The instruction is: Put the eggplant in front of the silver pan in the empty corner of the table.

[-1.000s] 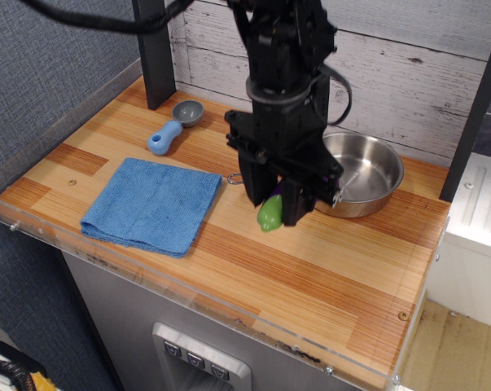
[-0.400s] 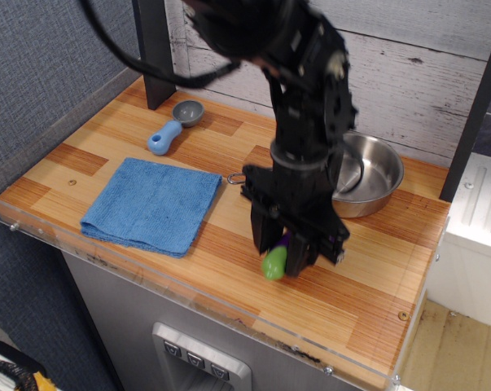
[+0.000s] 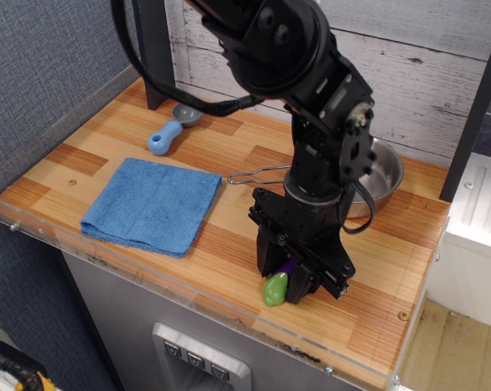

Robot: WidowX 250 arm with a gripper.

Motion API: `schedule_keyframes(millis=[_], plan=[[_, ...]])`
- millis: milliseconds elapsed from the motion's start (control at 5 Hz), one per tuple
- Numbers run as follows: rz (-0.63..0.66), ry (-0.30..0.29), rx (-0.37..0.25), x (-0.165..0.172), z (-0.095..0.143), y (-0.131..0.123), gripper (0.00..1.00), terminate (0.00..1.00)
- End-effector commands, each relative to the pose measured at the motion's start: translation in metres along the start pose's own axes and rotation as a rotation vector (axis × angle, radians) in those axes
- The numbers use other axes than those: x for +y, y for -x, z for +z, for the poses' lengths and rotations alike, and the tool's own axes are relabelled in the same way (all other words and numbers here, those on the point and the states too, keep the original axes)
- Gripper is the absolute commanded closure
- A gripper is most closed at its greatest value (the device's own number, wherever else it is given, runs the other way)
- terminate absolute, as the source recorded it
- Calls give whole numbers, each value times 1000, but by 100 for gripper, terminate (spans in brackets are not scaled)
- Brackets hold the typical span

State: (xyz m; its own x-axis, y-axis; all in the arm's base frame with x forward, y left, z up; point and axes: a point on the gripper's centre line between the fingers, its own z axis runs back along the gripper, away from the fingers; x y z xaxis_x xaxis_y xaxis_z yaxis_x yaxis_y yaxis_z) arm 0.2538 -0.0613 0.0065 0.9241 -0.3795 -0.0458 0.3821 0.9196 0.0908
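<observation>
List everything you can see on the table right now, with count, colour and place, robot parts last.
eggplant: one, purple with green stem cap, near the front edge, held between the fingers.
silver pan: one, shiny steel, back right, partly hidden by the arm; wire handle pointing left.
cloth: one, blue, folded, front left.
scoop: one, grey bowl with blue handle, back left.
table: one, light and orange-brown wood strips, clear rim.
gripper: one, black, low over the front of the table, fingers closed on the eggplant.
</observation>
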Motion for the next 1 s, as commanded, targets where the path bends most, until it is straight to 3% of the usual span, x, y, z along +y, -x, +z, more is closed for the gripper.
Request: schedule_keyframes(millis=[0,400,800], plan=[[-24,2,6,3,5,6,0,0],[-5,24,-33,23,28,8,0,0],[68,12,-139,71,100,39,0,0]])
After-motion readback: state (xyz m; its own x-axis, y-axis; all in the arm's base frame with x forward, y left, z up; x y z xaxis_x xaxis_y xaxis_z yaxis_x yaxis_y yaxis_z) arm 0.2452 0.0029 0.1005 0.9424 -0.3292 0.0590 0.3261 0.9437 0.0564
